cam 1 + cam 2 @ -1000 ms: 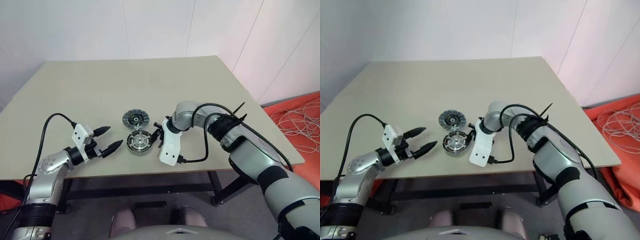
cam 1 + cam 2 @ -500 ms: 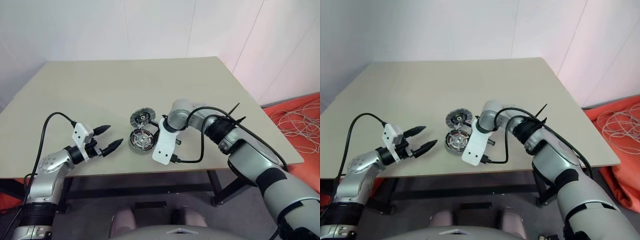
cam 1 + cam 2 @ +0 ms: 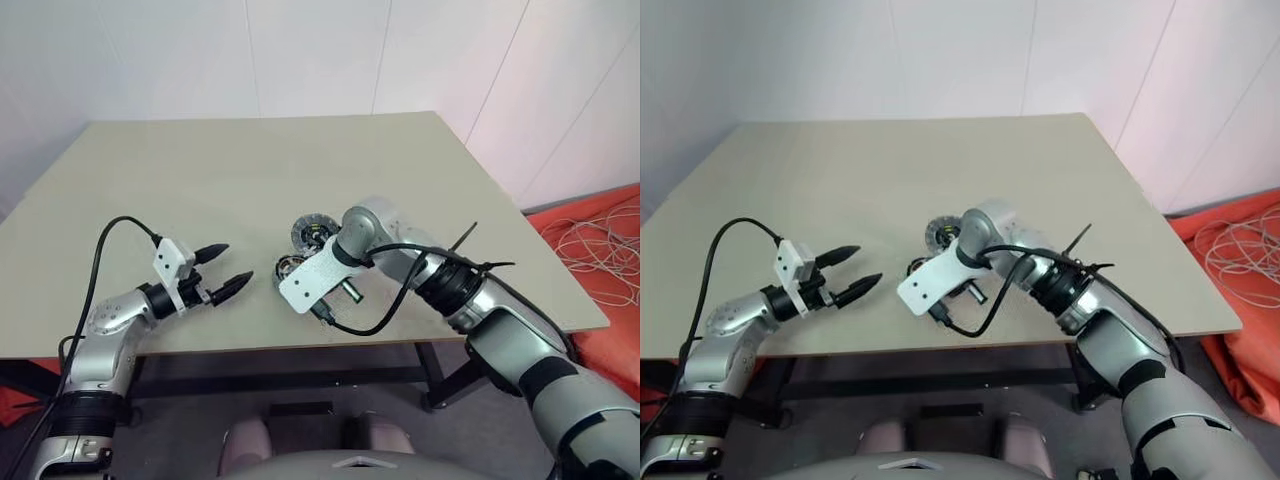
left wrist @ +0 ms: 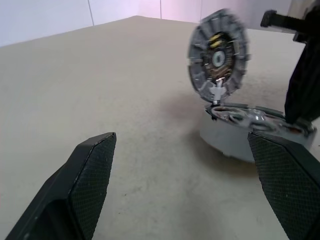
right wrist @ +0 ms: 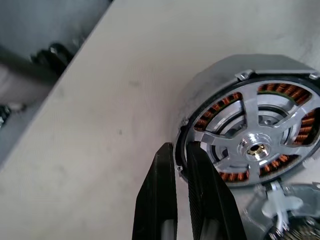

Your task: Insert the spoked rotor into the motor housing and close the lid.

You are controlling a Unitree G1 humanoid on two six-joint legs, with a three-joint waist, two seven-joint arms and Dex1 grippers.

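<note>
- While pinched onto motor housing [image 5: 250, 145] rim: right gripper [image 5: 182, 165] fingers nearly together, one inside rim, one outside, pointing steeply down.
- Copper windings visible inside housing, beyond those fingertips.
- Lid [image 4: 218, 57] tilted up on edge, touching housing's far side.
- Left gripper [image 3: 226, 266] fingers wide apart, clasping nothing, level over table [image 3: 200, 180]; housing just ahead.

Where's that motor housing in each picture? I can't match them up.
Left eye: housing mid-table, half behind the right wrist.
Right eye: the same.
Left wrist: under the raised disc.
Right wrist: close up, copper windings showing.
Shared landmark: the raised disc standing at its rim.
</note>
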